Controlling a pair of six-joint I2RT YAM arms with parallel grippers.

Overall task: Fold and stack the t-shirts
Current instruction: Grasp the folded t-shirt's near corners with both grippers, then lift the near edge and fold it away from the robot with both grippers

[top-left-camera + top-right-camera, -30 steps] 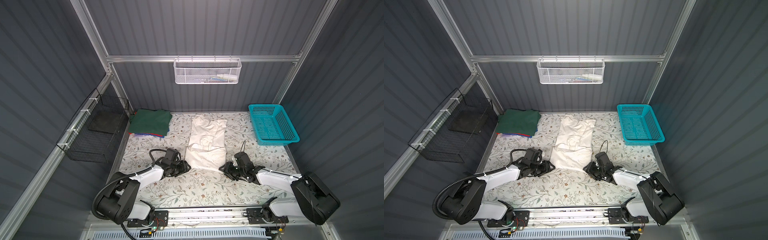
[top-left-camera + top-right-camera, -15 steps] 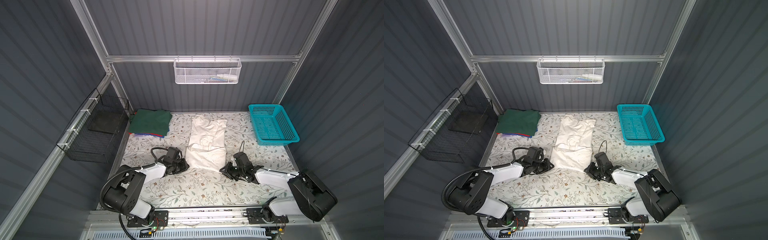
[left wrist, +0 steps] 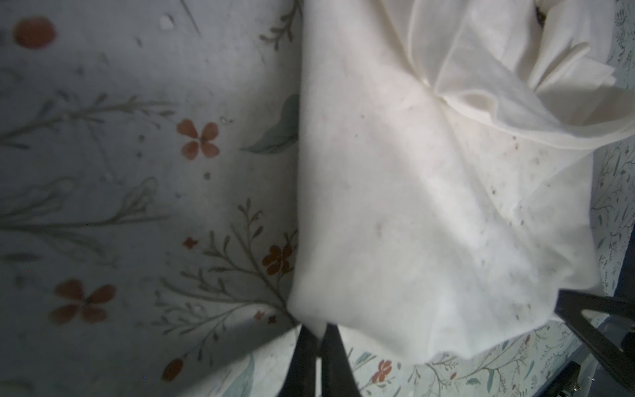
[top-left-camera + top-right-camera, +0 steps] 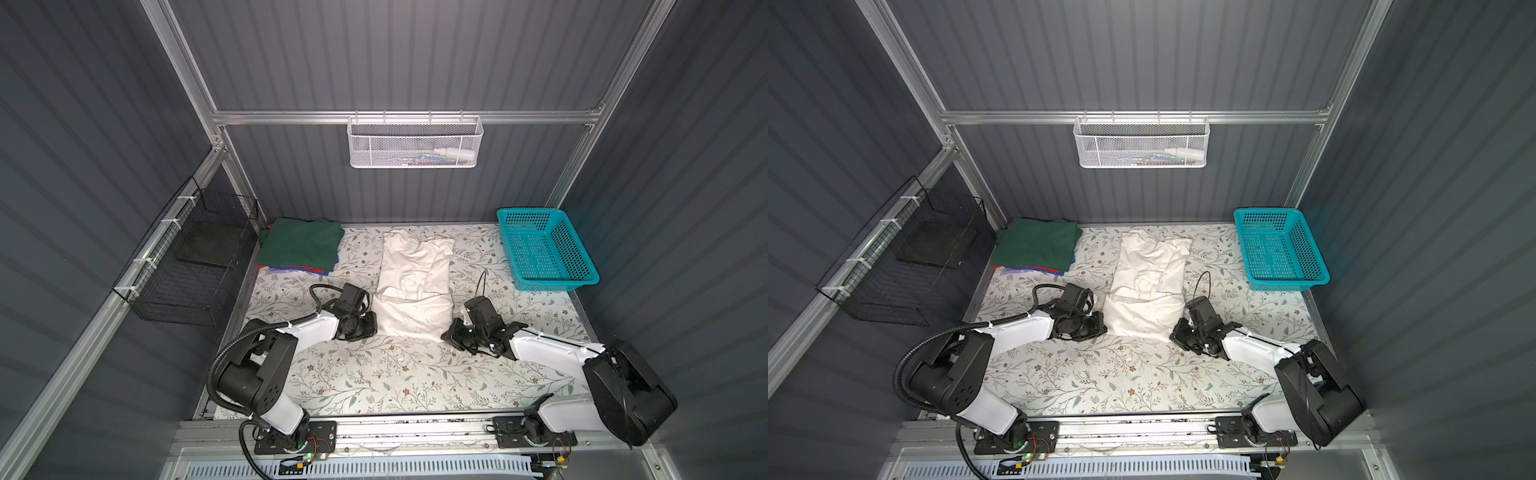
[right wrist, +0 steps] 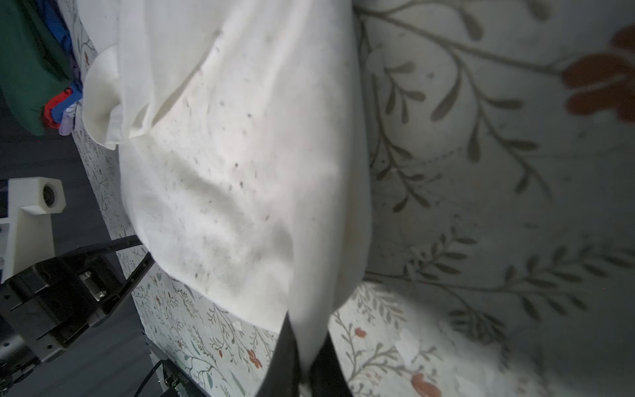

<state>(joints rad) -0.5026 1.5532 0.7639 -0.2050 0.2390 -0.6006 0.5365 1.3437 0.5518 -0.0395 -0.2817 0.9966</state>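
Observation:
A white t-shirt (image 4: pixel 415 291) (image 4: pixel 1150 286) lies folded into a long strip down the middle of the floral mat, speckled near its front hem. My left gripper (image 4: pixel 371 325) (image 4: pixel 1100 325) sits at the strip's near left corner. In the left wrist view it (image 3: pixel 318 331) is shut on that corner of the white cloth (image 3: pixel 429 206). My right gripper (image 4: pixel 447 333) (image 4: pixel 1176 332) is at the near right corner, shut (image 5: pixel 305 330) on a pinch of the same shirt (image 5: pixel 240 154). A folded dark green t-shirt (image 4: pixel 299 245) (image 4: pixel 1036 243) tops blue and red-edged ones (image 4: pixel 297 270) at the back left.
A teal plastic basket (image 4: pixel 530 212) (image 4: pixel 1266 212) stands at the back right. A black wire basket (image 4: pixel 187 266) hangs on the left wall, and a white mesh basket (image 4: pixel 415 141) hangs from the back rail. Dark panel walls enclose the mat.
Both grippers have gone from open to shut, each pinching a near corner of the white t-shirt. The left gripper has edged closer to the shirt; the shirt lies as before.

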